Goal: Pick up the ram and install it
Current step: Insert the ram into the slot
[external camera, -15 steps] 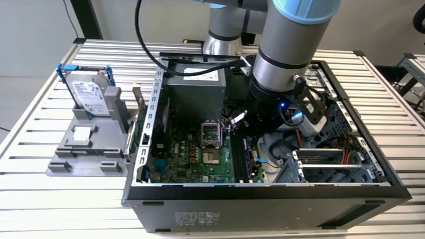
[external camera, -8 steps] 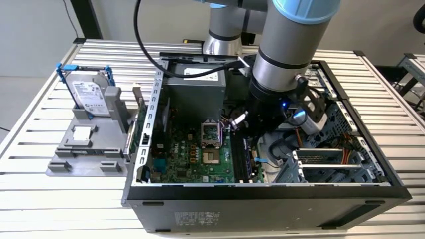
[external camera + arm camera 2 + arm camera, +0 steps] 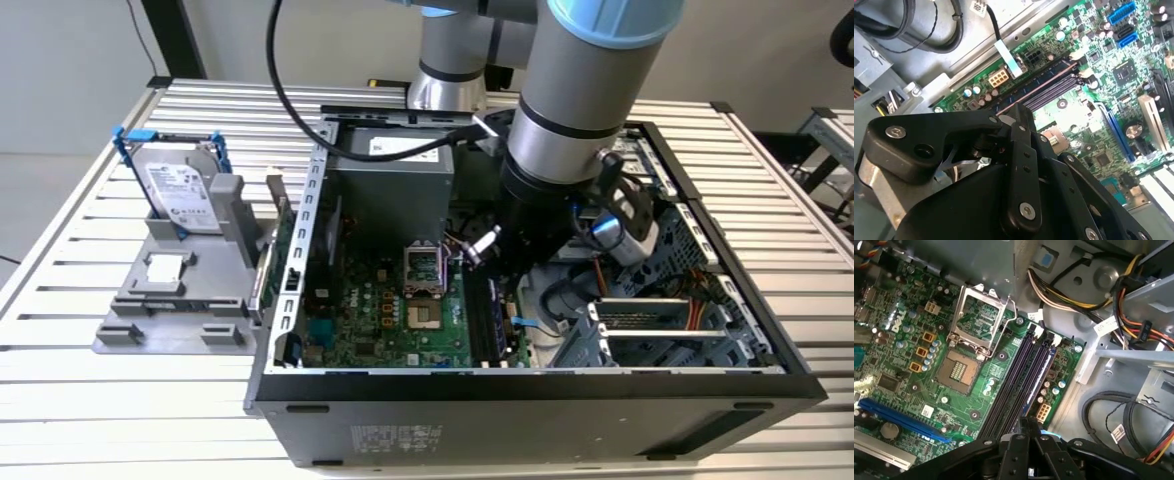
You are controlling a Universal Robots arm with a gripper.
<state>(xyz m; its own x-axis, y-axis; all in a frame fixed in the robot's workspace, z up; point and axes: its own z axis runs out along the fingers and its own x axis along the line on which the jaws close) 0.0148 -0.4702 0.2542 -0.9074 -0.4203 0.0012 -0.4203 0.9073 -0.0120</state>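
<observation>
The pincer, its fingers drawn almost together, is seemingly pinching the top edge of the ram, though the contact itself is hidden. The ram is standing on edge along the outermost of the slots, inside the case sitting mid-counter, toward the exterior view's right. Doing this well probably means holding the stick square to the slot, pressing straight down with even force at both ends, and checking that the white latches are lying open.

A robotics lab: slatted aluminium bench, opened computer case.
</observation>
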